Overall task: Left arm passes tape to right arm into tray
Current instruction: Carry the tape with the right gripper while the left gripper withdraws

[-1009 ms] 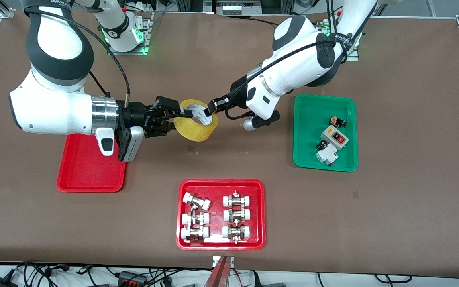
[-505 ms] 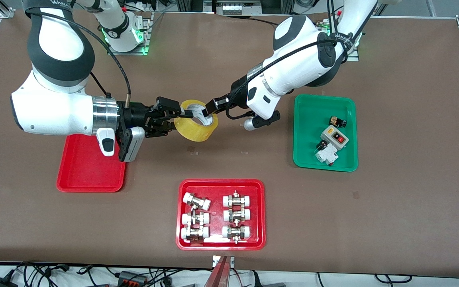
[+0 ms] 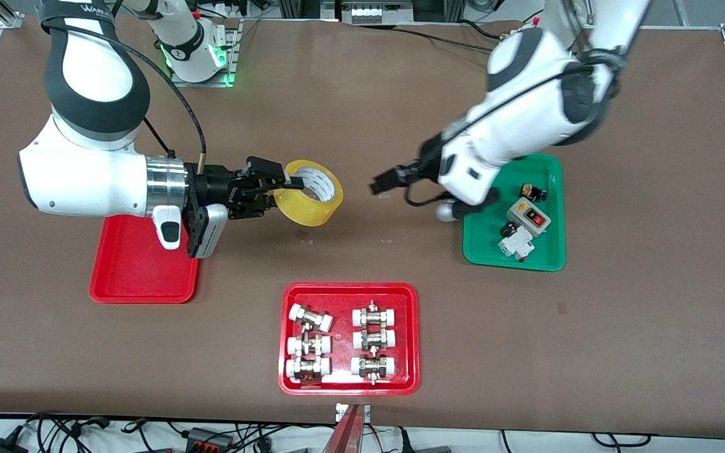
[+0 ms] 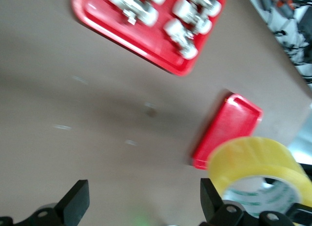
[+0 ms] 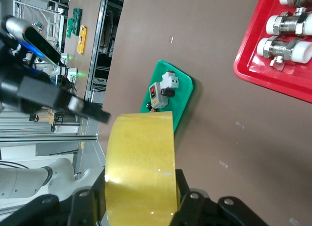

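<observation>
The tape (image 3: 309, 192), a yellowish roll with a pale core, is held up over the table in my right gripper (image 3: 286, 187), whose fingers are shut across its width. It fills the right wrist view (image 5: 141, 162) between the black fingers (image 5: 87, 201). My left gripper (image 3: 379, 187) is open and empty, over bare table between the tape and the green tray, apart from the roll. In the left wrist view its fingers (image 4: 78, 201) stand wide apart, with the tape (image 4: 258, 162) off to one side. The plain red tray (image 3: 142, 270) lies under my right arm's wrist.
A green tray (image 3: 513, 214) with switch parts sits toward the left arm's end, partly under the left arm. A red tray (image 3: 350, 340) with several pipe fittings lies nearer the front camera. Brown table surface spreads between them.
My left gripper has let go of the tape and pulled back toward the green tray. My right gripper keeps hold of the roll in nearly the same place.
</observation>
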Available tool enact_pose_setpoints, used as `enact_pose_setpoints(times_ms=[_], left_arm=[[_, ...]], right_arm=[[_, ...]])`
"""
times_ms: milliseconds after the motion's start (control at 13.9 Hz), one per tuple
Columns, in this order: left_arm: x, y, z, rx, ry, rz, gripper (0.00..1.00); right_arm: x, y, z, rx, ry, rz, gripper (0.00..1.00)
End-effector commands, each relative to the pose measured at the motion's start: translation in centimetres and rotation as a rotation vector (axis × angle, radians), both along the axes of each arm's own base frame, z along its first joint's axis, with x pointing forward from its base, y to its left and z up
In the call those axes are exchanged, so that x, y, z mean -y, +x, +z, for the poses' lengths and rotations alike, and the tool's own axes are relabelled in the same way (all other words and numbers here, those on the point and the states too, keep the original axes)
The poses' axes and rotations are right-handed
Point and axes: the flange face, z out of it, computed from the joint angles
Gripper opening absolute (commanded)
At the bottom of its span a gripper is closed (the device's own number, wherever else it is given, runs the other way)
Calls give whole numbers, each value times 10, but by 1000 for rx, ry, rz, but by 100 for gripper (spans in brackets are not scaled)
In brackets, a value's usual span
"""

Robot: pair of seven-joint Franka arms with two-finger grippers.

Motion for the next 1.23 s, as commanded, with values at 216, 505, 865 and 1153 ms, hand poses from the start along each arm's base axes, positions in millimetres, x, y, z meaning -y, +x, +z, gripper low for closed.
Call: enact_pose_setpoints(times_ms=[216, 505, 865, 1153], left_arm=[[-102, -2, 48, 65, 275, -67, 100], [-165, -1, 58, 95, 440, -172, 100], [-246, -12, 85, 137, 510, -340, 100], [-294, -31, 105, 184, 567, -396, 100]], right_arm=[[47, 25, -32, -22, -43, -55, 30], [137, 50, -81, -61, -198, -122, 30], [254, 54, -141, -149, -359, -194, 30], [343, 44, -194, -278, -311, -282, 31]])
